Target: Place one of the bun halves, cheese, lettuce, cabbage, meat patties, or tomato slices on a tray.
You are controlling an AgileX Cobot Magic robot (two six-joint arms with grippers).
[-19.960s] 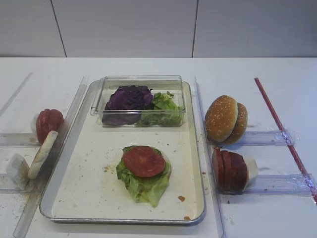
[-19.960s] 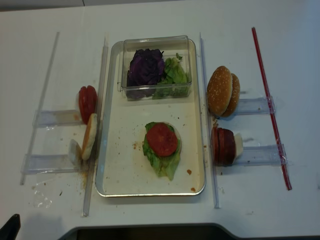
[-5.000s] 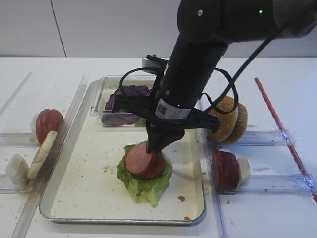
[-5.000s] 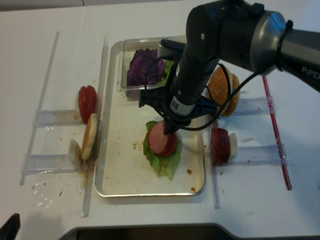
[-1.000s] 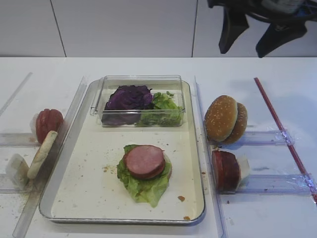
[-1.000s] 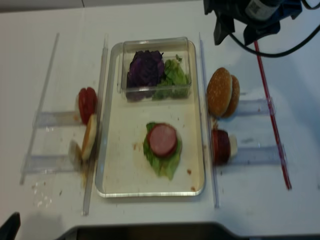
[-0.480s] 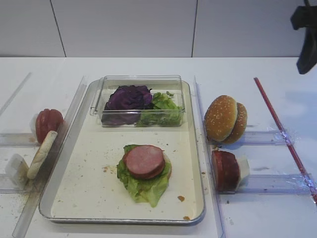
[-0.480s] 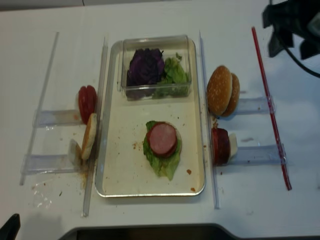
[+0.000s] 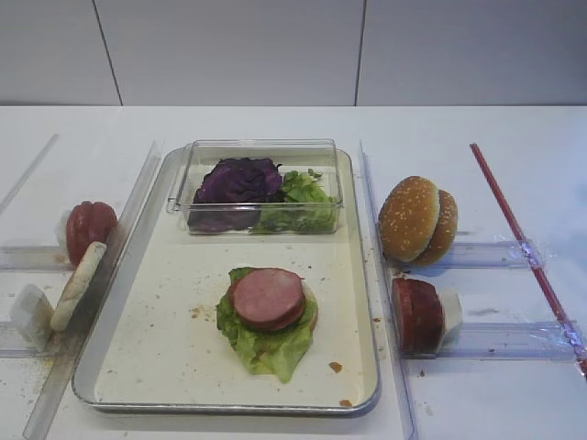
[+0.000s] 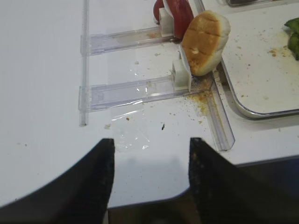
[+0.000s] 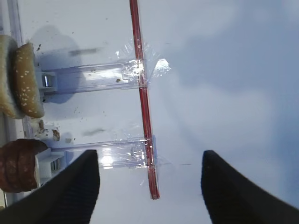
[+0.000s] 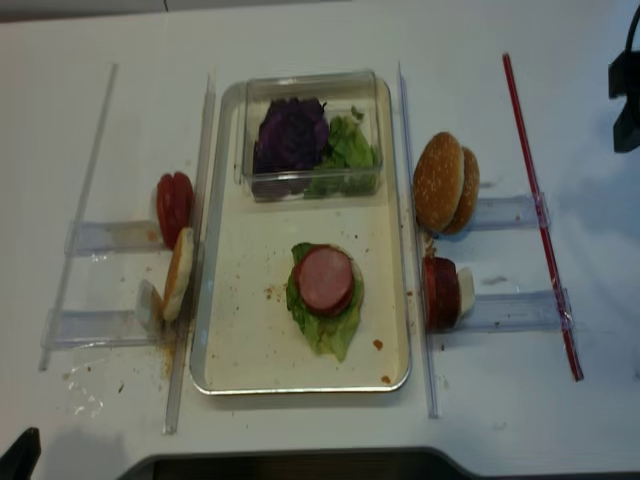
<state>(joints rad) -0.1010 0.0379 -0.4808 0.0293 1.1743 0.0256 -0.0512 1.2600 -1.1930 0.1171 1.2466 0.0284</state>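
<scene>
A pinkish meat patty (image 9: 267,298) lies on top of a stack with a lettuce leaf (image 9: 266,350) on the metal tray (image 9: 151,344). More meat patties (image 9: 417,314) stand on edge in a clear holder right of the tray, behind them the bun halves (image 9: 417,220). Tomato slices (image 9: 90,227) stand left of the tray. Cabbage (image 9: 238,181) and lettuce (image 9: 298,203) fill the clear box. My right gripper (image 11: 149,156) is open and empty, high over the table's right side. My left gripper (image 10: 150,142) is open and empty above the front left table edge.
A red strip (image 9: 523,247) runs along the table on the right. Clear plastic rails (image 9: 381,275) flank the tray. A pale bun slice (image 10: 204,42) leans in the left holder. Crumbs dot the tray floor and the table near its front left corner.
My right arm has drawn away to the right and almost left the main overhead view. The patty stays on the stack.
</scene>
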